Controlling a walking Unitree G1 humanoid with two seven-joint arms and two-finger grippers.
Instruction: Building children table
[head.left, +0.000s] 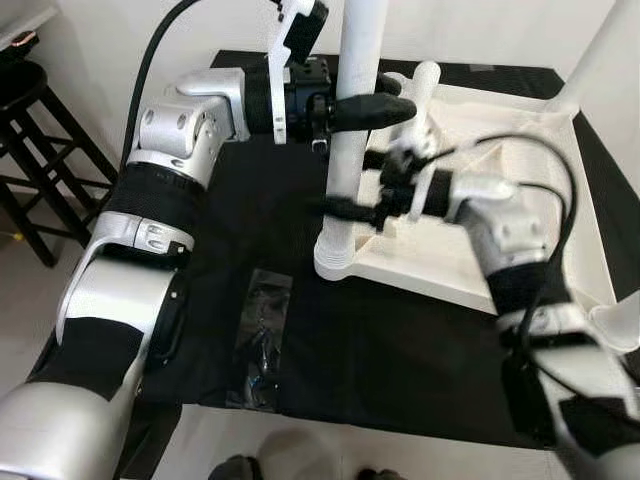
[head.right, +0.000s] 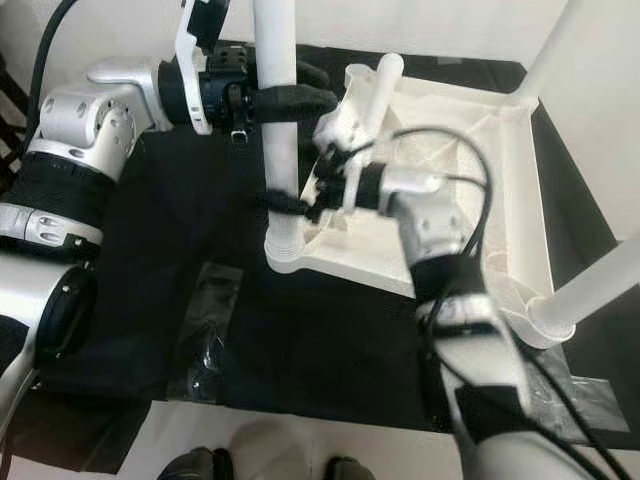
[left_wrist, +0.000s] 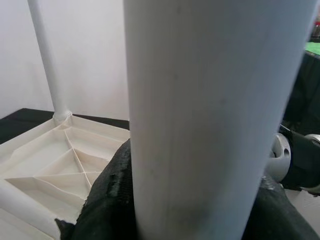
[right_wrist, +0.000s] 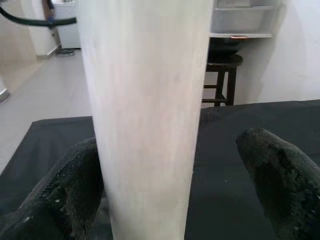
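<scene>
The white children's table top (head.left: 470, 275) lies upside down on a black cloth (head.left: 250, 220). A white table leg (head.left: 347, 170) stands upright in its near-left corner socket. My left gripper (head.left: 395, 100) is shut on this leg high up; its fingers (left_wrist: 110, 200) press both sides of the leg (left_wrist: 210, 125). My right gripper (head.right: 290, 200) reaches around the same leg lower down, just above the socket. It is open: one of its fingers (right_wrist: 65, 190) touches the leg (right_wrist: 150, 125), and the other is apart from it.
Two more legs stand in the far-right (head.left: 600, 50) and near-right (head.right: 600, 290) corners. A loose white leg (head.right: 385, 80) lies inside the table top. A clear plastic bag (head.left: 262, 340) rests on the cloth. A black stool (head.left: 30, 130) stands at the left.
</scene>
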